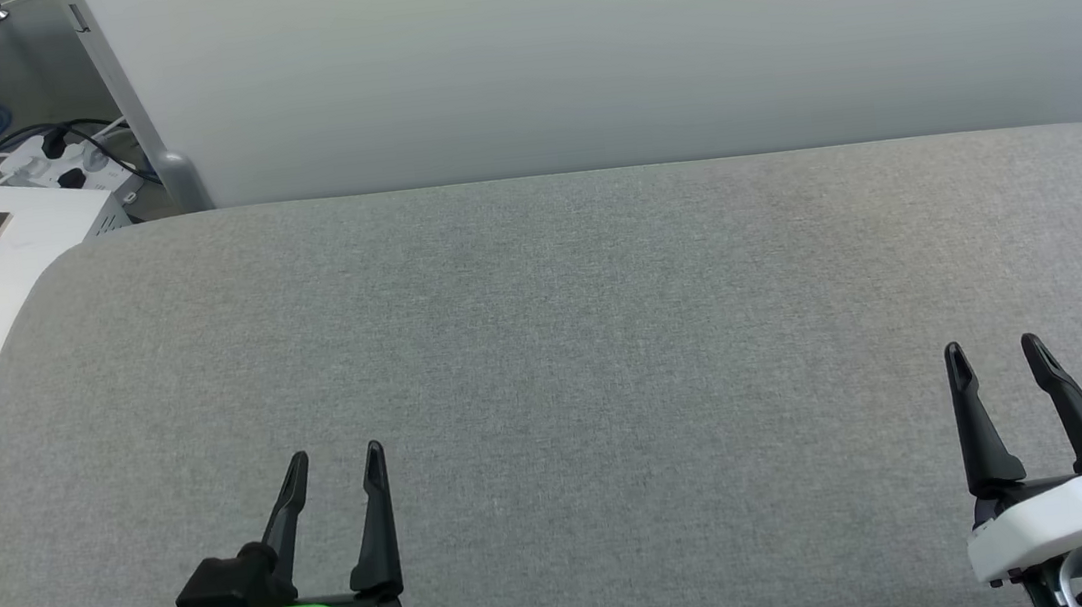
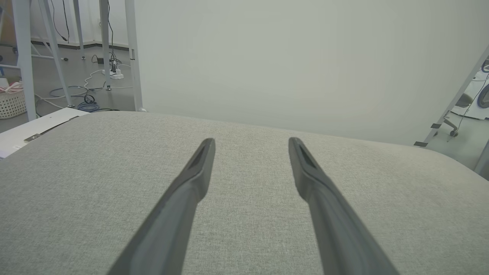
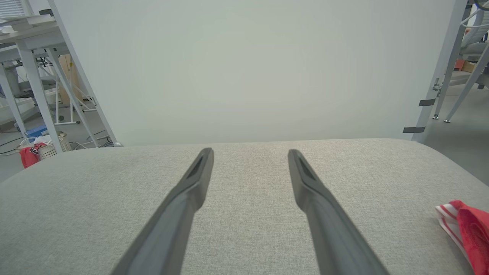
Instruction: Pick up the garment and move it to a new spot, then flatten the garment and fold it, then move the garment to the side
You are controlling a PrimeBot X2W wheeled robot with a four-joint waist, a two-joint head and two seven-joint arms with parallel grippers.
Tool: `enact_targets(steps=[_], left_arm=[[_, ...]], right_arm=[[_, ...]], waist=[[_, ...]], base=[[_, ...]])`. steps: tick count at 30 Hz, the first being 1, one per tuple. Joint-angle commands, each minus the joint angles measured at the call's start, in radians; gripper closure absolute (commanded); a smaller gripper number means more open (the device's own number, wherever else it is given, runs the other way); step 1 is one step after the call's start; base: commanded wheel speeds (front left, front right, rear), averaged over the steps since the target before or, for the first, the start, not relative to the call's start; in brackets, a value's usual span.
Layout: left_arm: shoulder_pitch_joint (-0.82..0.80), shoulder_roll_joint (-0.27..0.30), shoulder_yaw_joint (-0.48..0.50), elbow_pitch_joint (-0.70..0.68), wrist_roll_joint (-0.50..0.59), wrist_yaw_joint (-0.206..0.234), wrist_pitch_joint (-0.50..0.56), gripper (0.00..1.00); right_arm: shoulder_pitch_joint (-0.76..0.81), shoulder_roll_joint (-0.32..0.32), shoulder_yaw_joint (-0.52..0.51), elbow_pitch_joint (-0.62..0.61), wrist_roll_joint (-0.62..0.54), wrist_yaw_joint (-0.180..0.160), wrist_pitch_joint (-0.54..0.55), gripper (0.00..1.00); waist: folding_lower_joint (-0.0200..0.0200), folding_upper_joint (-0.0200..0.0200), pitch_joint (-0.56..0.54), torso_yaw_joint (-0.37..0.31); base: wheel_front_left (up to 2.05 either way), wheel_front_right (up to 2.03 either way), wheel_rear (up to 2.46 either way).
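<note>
Garment (image 3: 468, 225) lies seemingly apart, right of right end effector (image 3: 250, 151).

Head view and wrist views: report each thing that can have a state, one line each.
left gripper: open, empty, over the table.
right gripper: open, empty, over the table.
garment: bunched, lying on the table to the right of the right gripper, ungripped, cut off by the frame.
</note>
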Motion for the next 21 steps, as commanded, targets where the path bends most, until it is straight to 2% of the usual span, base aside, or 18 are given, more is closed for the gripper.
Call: enact_targets(steps=[1, 21], left_arm=[[0.021, -0.005, 0.004, 0.003, 0.014, -0.006, -0.006, 0.00], [0.023, -0.013, 0.019, -0.006, -0.009, -0.020, -0.006, 0.00]], right_arm=[[0.007, 0.002, 0.001, 0.004, -0.004, -0.001, -0.009, 0.00], [0.001, -0.005, 0.011, 0.007, 0.003, -0.001, -0.008, 0.00]], waist=[[0.0001, 0.0000, -0.001, 0.001], [0.0001, 0.0000, -0.001, 0.005]], base=[[0.00, 0.00, 0.00], [0.00, 0.00, 0.00]])
